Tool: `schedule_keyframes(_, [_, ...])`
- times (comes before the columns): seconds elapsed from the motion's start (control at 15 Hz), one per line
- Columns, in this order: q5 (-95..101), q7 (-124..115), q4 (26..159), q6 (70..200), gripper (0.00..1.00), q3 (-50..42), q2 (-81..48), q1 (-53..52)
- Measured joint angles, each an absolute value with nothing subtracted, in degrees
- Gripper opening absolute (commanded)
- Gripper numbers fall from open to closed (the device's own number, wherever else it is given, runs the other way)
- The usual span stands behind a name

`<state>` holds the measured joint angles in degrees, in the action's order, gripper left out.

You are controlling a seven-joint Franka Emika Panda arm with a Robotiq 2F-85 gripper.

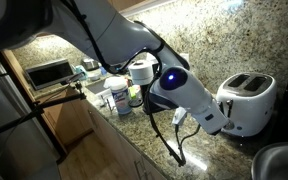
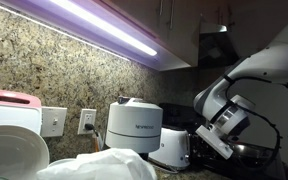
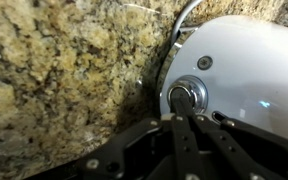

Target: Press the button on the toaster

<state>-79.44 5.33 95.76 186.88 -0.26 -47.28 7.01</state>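
The white glossy toaster [image 1: 252, 98] stands on the granite counter near the backsplash; it also shows in an exterior view [image 2: 172, 148], partly hidden behind the arm. In the wrist view its white end face [image 3: 249, 75] fills the right side, with a round chrome button [image 3: 185, 94] and a small grey button above it. My gripper [image 3: 180, 112] is shut and empty, its joined fingertips touching the face of the chrome button. In both exterior views the gripper [image 1: 222, 108] [image 2: 206, 138] is against the toaster's end.
A white capsule coffee machine [image 2: 134, 123] stands beside the toaster. Bottles and jars [image 1: 118, 93] and a silver toaster oven [image 1: 49, 72] sit further along the counter. A silver bowl [image 1: 280, 160] is at the front corner. A cord [image 3: 176, 30] runs behind the toaster.
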Motion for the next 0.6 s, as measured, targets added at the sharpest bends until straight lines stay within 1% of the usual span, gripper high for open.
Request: schedule_keyframes(0.6, [-79.4,5.3,94.9,186.7,0.00,-0.3,-49.0,6.9])
